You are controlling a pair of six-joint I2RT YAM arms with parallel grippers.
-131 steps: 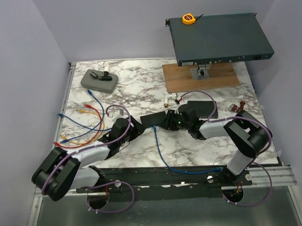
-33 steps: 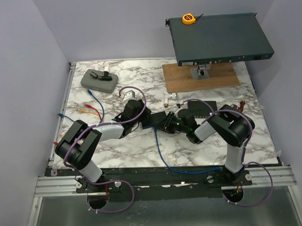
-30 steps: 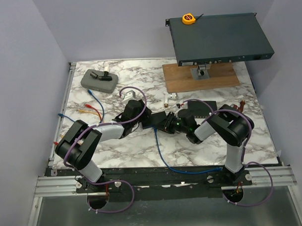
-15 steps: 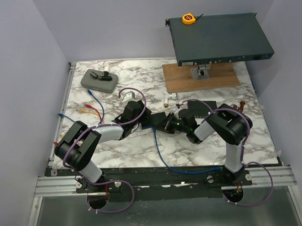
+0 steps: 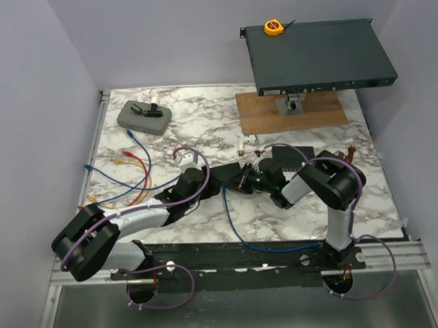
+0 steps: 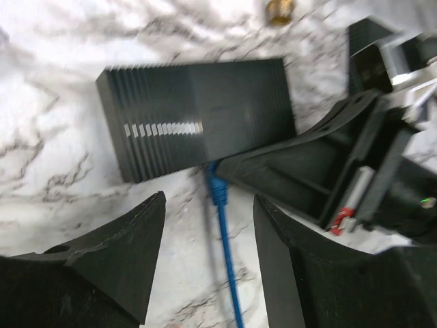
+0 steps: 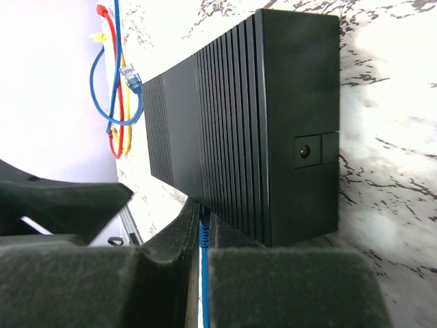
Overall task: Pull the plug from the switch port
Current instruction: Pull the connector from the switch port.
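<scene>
Right gripper [image 7: 200,254] pinched shut on the blue plug [image 7: 203,224] at the switch's [image 7: 239,123] 6 o'clock side. Left gripper [image 6: 208,256] half-open, empty, and since drawn back toward 7 o'clock.

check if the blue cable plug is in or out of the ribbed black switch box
In: the blue cable plug meets the ribbed black switch box with no gap, the right gripper shut on it.

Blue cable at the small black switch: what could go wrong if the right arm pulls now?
1. The left gripper stands open, short of the switch, which lies free; it may slide along with the pull.
2. The right gripper is shut on the blue cable right at the switch; whether its latch is pressed cannot be seen, so the cable might strain or slip.
</scene>
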